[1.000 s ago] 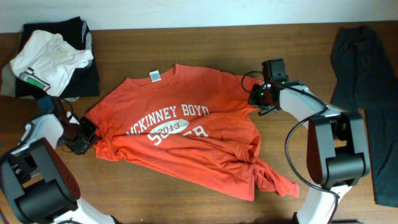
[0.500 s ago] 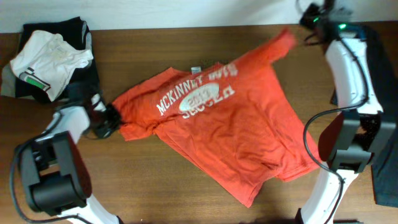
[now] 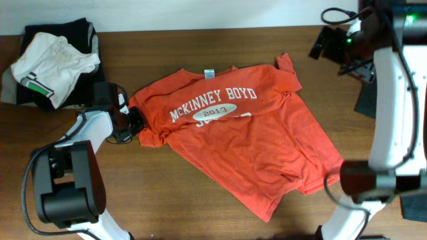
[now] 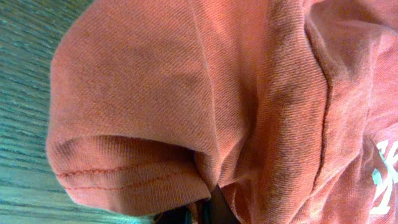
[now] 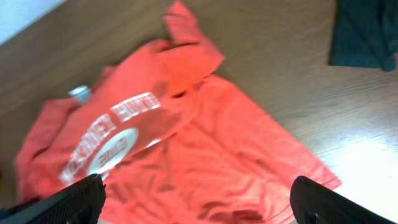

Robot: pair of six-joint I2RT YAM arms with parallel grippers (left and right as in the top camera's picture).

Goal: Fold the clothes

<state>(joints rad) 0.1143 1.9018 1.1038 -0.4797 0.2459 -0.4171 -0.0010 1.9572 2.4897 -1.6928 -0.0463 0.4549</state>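
One orange T-shirt [image 3: 233, 143]; left gripper [image 3: 133, 125] clamps its nine-o'clock sleeve [image 4: 137, 112], jaws hidden in cloth; right gripper [image 5: 199, 193], one o'clock, gapes empty

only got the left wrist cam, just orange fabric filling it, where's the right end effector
Observer: The right end effector is open and empty, up above the far right side of the table.
Operator: is the shirt laid out
Observer: The orange T-shirt lies spread diagonally, lettering up, not yet folded.
Operator: anything else nearby
Observer: A white T-shirt sits on a dark garment at the far left corner.
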